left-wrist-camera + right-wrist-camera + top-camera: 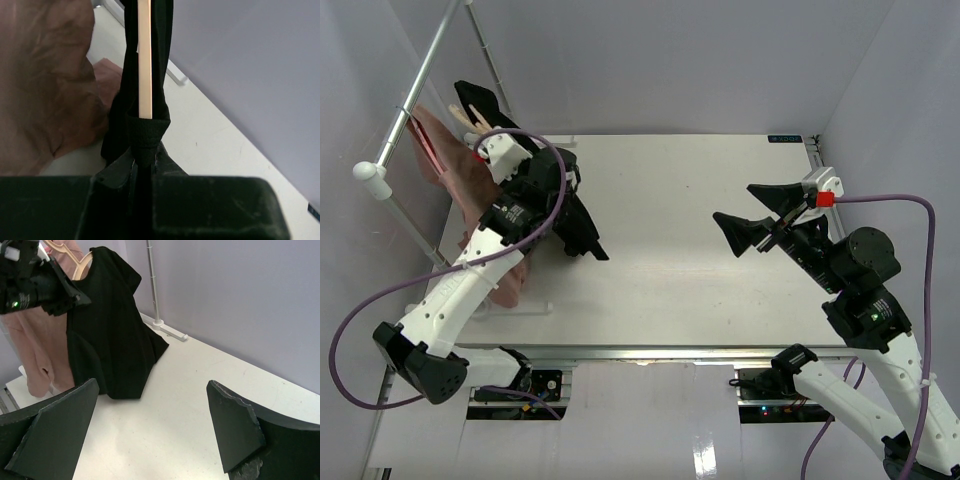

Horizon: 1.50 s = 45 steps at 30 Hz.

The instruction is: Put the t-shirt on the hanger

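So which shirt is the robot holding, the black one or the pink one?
The black t-shirt, draped over the light tan wooden hanger: the left gripper pinches it. The pink garment hangs beside it, ungripped.

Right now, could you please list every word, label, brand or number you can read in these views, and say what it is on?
None is readable.
Dark sticker on the table far edge: too small to read.
Pale marking on the left arm: too blurred.
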### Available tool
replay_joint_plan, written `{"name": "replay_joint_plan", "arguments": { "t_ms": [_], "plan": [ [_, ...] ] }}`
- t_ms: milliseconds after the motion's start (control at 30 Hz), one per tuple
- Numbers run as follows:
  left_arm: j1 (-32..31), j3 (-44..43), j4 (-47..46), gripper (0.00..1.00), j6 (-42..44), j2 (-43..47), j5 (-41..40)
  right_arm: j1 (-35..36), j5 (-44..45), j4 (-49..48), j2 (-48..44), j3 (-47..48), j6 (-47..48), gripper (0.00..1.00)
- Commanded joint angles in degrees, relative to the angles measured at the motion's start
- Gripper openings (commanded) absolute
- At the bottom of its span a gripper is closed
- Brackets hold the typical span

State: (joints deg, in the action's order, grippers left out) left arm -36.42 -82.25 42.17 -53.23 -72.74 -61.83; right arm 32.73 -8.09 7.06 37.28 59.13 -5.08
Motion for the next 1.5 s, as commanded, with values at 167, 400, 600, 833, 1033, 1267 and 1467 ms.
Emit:
{"name": "replay_joint_plan", "arguments": {
  "t_ms": [167, 400, 600, 833, 1033, 1267, 1467],
  "plan": [
    [8.17, -7.23, -7.31, 0.00, 8.82, -4.88, 0.76, -0.04, 0.25, -1.23, -1.45, 0.39, 2.06, 0.96],
    [8.21, -8.72, -13.36, 0.00, 17.68, -6.05, -3.01, 0.05, 0.08, -1.26, -1.51, -0.34, 2.28, 0.96],
    [9.77, -12.32, -15.76, 0.00, 23.43, -7.79, -3.72, -0.02, -0.61, -1.03, -1.80, -0.51, 2.45, 0.96],
    [12.67, -13.98, -17.80, 0.00, 26.34, -8.78, -1.44, -0.04, -0.86, -0.65, -3.00, -0.69, 2.84, 0.96],
    [16.04, -12.53, -16.75, 0.00, 24.96, -8.27, 2.03, -0.04, -1.49, -0.65, -3.00, -0.66, 2.97, 0.96],
    [19.58, -12.23, -13.36, 0.00, 20.63, -8.34, 7.03, -0.04, -1.72, -0.80, -3.11, -0.86, 3.06, 0.96],
    [21.32, -11.87, -11.70, 0.00, 18.40, -9.29, 9.82, -0.04, -1.74, -0.74, -3.51, -1.04, 3.15, 0.96]
  ]
}}
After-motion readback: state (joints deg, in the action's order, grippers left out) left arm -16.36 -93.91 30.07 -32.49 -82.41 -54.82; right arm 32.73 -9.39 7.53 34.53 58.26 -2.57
